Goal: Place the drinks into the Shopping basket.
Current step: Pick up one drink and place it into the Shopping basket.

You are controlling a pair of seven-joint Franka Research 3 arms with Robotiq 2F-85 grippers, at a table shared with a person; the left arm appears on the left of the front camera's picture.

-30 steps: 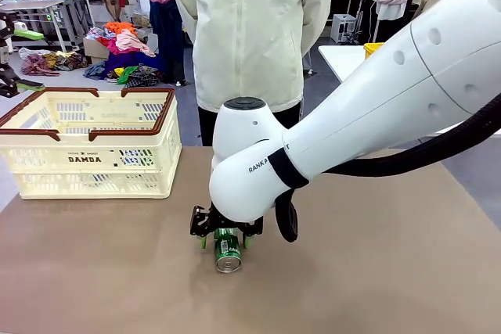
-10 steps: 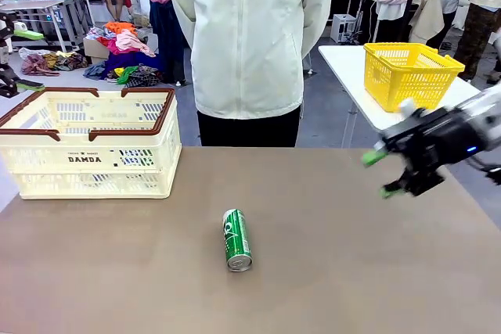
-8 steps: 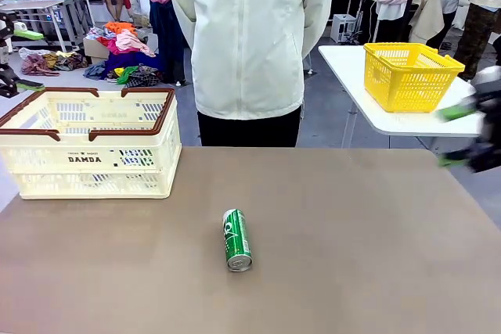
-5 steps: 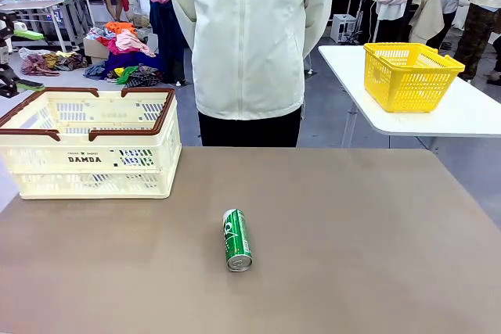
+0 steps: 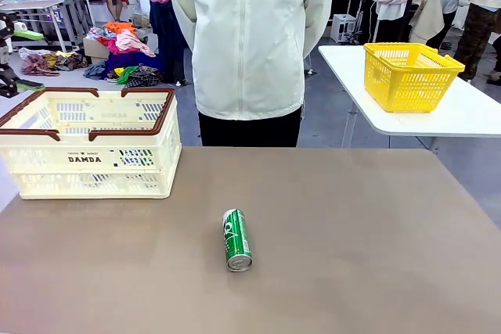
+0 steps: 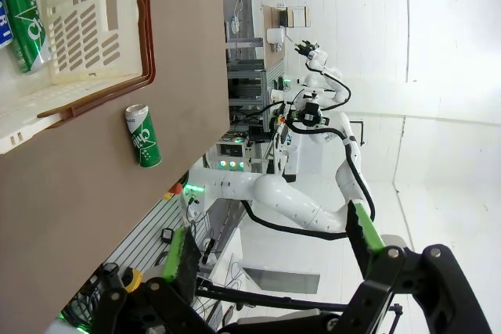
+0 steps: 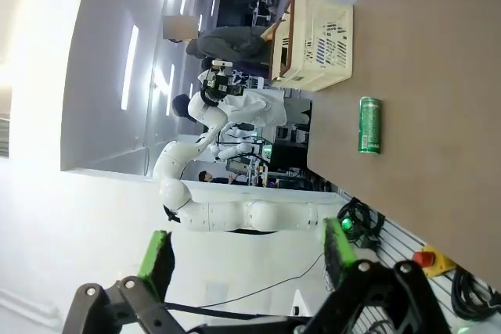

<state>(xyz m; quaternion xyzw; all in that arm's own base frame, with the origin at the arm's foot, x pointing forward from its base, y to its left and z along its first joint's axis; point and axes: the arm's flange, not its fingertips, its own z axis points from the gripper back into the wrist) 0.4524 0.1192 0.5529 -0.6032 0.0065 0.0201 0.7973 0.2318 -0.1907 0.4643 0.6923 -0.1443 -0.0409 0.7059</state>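
Note:
A green drink can (image 5: 237,239) lies on its side in the middle of the brown table, silver top toward me. The cream Shopping basket (image 5: 90,142) with the brown rim stands at the table's far left. In the left wrist view the same can (image 6: 143,136) lies just outside the basket's rim (image 6: 145,29); inside the basket lie another green can (image 6: 23,13) and the edge of a blue one (image 6: 4,21). My left gripper (image 6: 274,244) hangs open in the air, away from the table. My right gripper (image 7: 249,252) is open too, far from the can (image 7: 369,124) and the basket (image 7: 313,33).
A person in a pale jacket (image 5: 250,37) stands at the table's far edge, hands out of sight. A yellow basket (image 5: 411,74) sits on a white side table (image 5: 462,115) to the right. Bare tabletop surrounds the lying can.
My right arm, which was down over the green can, has pulled away to the right and left the front view. The can lies slightly to the right of where it was.

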